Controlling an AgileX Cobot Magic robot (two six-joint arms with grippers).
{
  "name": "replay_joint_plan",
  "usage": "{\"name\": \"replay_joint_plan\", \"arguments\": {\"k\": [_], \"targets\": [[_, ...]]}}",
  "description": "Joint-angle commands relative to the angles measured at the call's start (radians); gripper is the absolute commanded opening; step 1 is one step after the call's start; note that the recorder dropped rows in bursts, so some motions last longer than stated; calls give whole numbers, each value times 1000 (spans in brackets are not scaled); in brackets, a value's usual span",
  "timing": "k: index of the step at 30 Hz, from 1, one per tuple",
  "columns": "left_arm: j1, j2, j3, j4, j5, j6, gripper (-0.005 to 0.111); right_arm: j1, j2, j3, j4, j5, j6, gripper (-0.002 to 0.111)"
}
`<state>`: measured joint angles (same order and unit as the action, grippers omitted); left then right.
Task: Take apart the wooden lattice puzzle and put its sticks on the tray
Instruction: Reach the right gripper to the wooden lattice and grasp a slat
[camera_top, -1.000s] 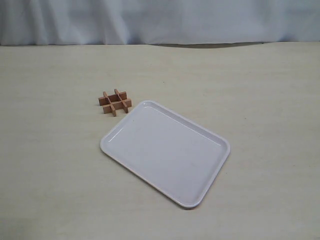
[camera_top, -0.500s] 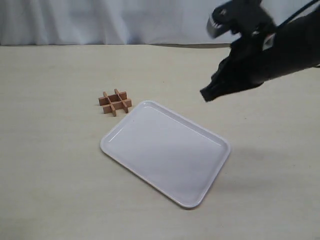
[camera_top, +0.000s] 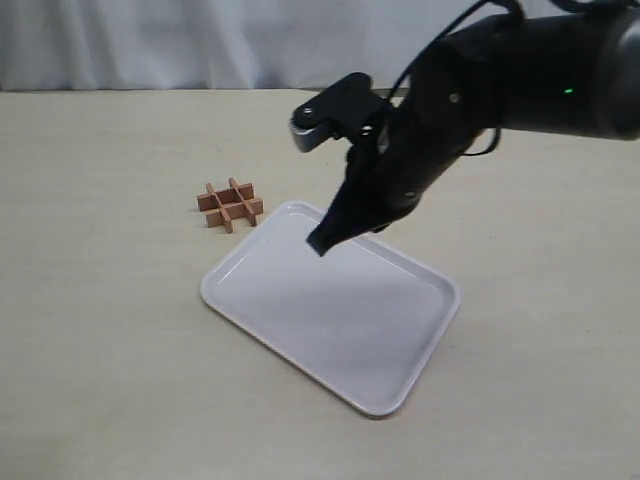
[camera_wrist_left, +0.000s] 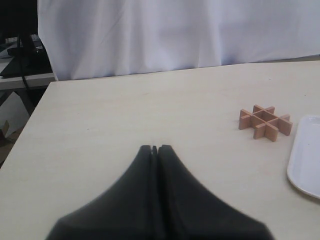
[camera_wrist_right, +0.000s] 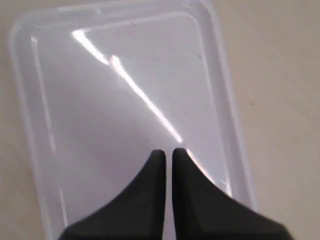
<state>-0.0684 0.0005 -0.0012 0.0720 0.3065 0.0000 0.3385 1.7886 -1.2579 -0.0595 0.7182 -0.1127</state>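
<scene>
Beige tabletop (camera_top: 100, 380) with a white curtain (camera_top: 200, 40) behind it; we are seeing the right gripper (camera_top: 318, 243) swinging in from the right, absent a second ago and now hanging over the tray (camera_top: 340, 330), its fingers nearly together and holding nothing. The left gripper (camera_wrist_left: 155, 148) is sitting pressed closed, well apart from the puzzle (camera_top: 230, 204). The puzzle is lying whole on the table just beside a tray corner. We are judging the reach as only beginning, with no sticks freed yet.
</scene>
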Motion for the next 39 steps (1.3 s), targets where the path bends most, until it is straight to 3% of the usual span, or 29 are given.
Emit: {"name": "replay_joint_plan", "arguments": {"k": [1,10,12,16,29,32,39], "targets": [[3,-1,1,-4,-20,0,0,105,83,-99,-8,-14,23,5],[3,-1,1,-4,-20,0,0,150,198,-192,-15,-119,126,5],[3,-1,1,-4,-20,0,0,150,209,-192,-21,-173,163,13],[3,-1,1,-4,-20,0,0,150,234,-192,-40,-213,181,51],[3,-1,1,-4,-20,0,0,148,436,-340,-37,-306,239,51],[3,-1,1,-4,-20,0,0,148,495,-395,-107,-336,308,44],[3,-1,1,-4,-22,0,0,127,536,-454,-114,-347,332,44]]}}
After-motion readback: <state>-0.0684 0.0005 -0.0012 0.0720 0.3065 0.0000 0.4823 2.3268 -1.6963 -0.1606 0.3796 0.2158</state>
